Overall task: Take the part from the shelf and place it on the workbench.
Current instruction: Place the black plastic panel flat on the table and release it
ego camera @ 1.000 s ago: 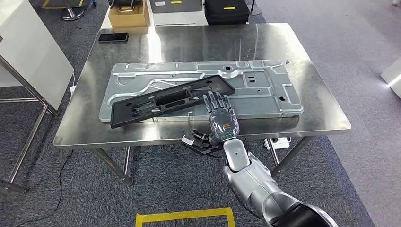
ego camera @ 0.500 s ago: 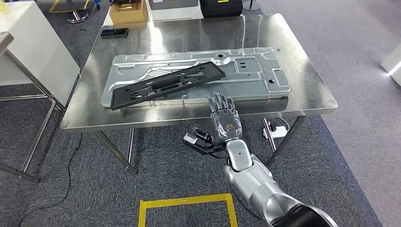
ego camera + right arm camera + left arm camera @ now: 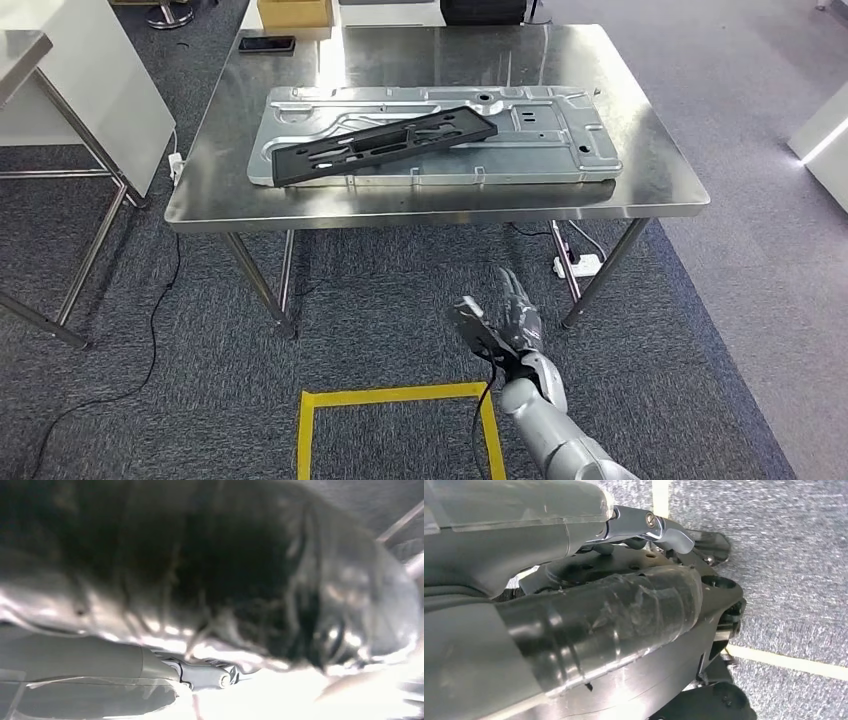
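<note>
The long black part (image 3: 385,145) lies flat and slantwise on a big silver metal panel (image 3: 560,140) on the steel workbench (image 3: 650,190). My right hand (image 3: 505,325) hangs low in front of the bench, well below its front edge, fingers spread and holding nothing. The right wrist view is blurred, with the grey thumb (image 3: 150,672) just visible. In the left wrist view my left hand (image 3: 624,610) stretches out over the carpet with nothing in it.
A yellow tape square (image 3: 400,398) marks the carpet by my right arm. A power strip (image 3: 580,265) lies under the bench. A phone (image 3: 267,43) sits at the bench's far left corner. A white table (image 3: 90,90) stands to the left, white furniture (image 3: 825,140) to the right.
The whole picture has shifted: the camera has backed away from the bench. My right hand has come off the bench edge and dropped low. The black part stays on the panel.
</note>
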